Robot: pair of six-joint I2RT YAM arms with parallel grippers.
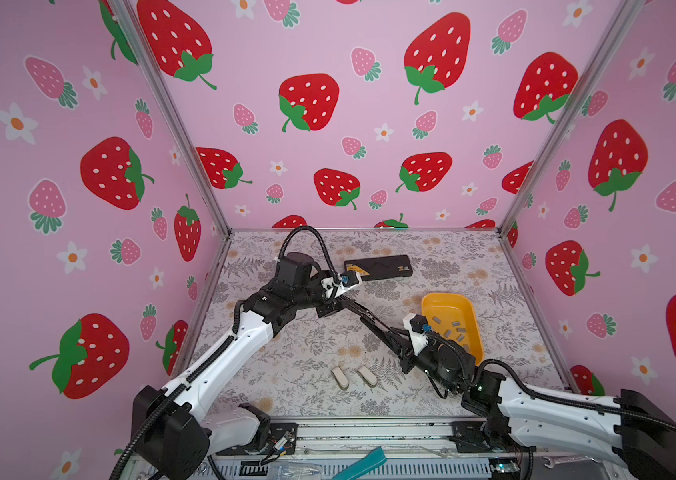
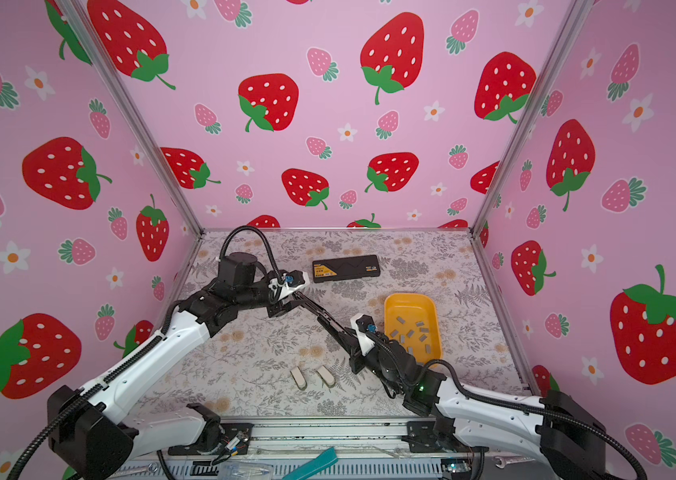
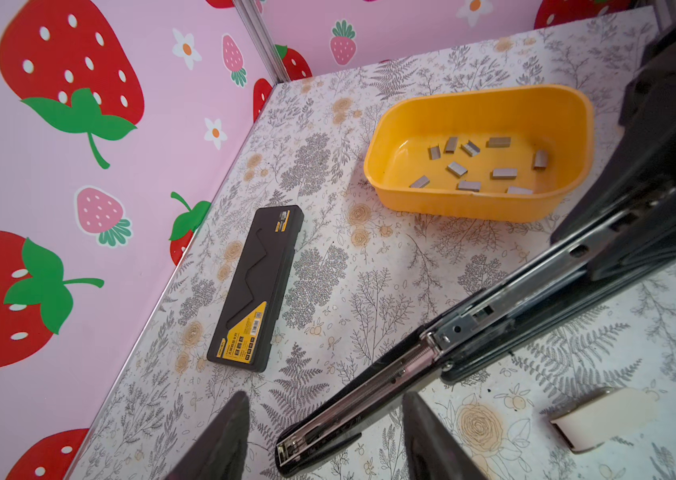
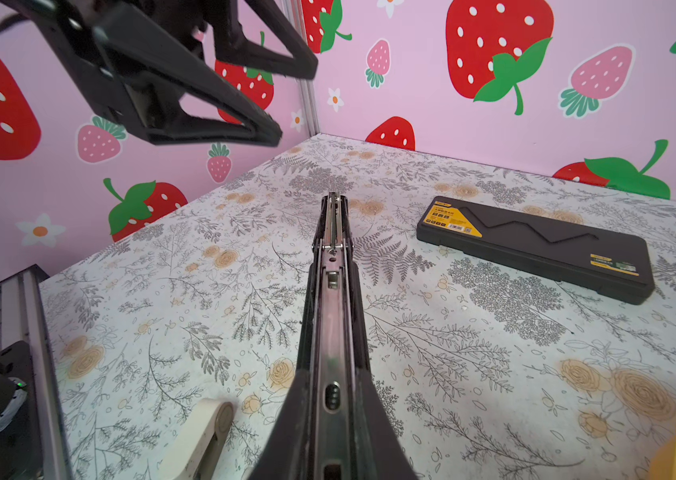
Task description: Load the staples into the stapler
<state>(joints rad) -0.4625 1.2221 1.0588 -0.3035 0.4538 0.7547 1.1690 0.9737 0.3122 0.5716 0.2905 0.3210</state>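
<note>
The right claw (image 4: pixel 330 399) is pressed together on the black stapler (image 1: pixel 369 320), pinching its rear end and pointing it far-left across the table (image 1: pixel 294 357) with the metal channel exposed. The left claw (image 3: pixel 326 401) is spread and empty, with its fingers on either side of the stapler's tip and seemingly clear of it. The staples (image 3: pixel 473 166) lie scattered in the yellow tray (image 3: pixel 482 93) to the right, and none is in the channel. If the left claw closes or drops here, it could knock the tip and twist the stapler in its narrow pinch. The flat strips may also slip when picked off the tray floor.
</note>
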